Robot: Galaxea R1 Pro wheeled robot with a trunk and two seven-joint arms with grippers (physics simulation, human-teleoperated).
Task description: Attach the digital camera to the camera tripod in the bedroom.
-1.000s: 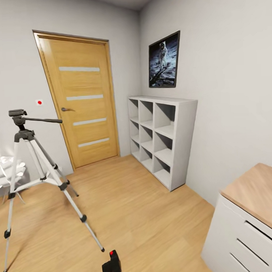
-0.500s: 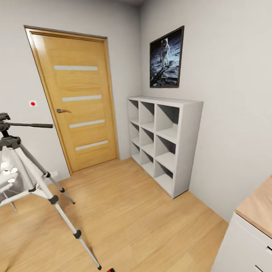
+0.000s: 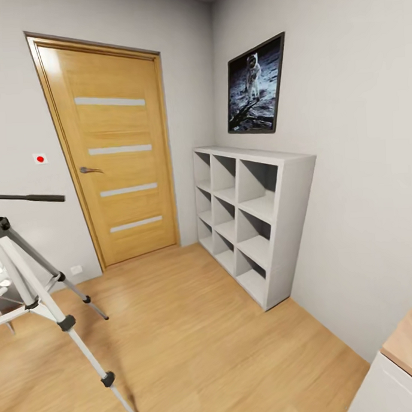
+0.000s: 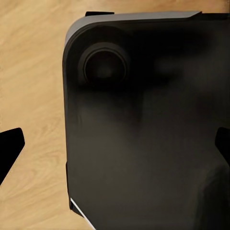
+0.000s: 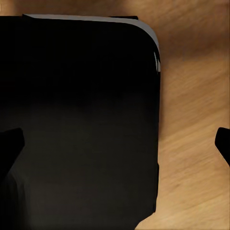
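Observation:
The camera tripod (image 3: 67, 323) stands on the wood floor at the left edge of the head view, cut off by the frame. Its silver-white legs with black joints and its long pan handle (image 3: 27, 197) are in sight. The digital camera is out of view. In the left wrist view my left gripper (image 4: 115, 146) is open, one dark fingertip (image 4: 10, 146) at each side, with nothing between them. My right gripper (image 5: 117, 143) is open the same way, fingertips (image 5: 223, 143) wide apart and empty. Both hang over my black base and the plank floor.
An oak door (image 3: 117, 162) with frosted strips is shut in the far wall. White cube shelves (image 3: 254, 219) stand against the right wall under an astronaut picture (image 3: 256, 87). A wood-topped white cabinet (image 3: 410, 347) juts in at the lower right. My black base (image 4: 143, 124) sits below the grippers.
The head view has moved forward, toward the door and shelves: the tripod slid toward the left edge, and the digital camera on the floor dropped out of the bottom of the picture.

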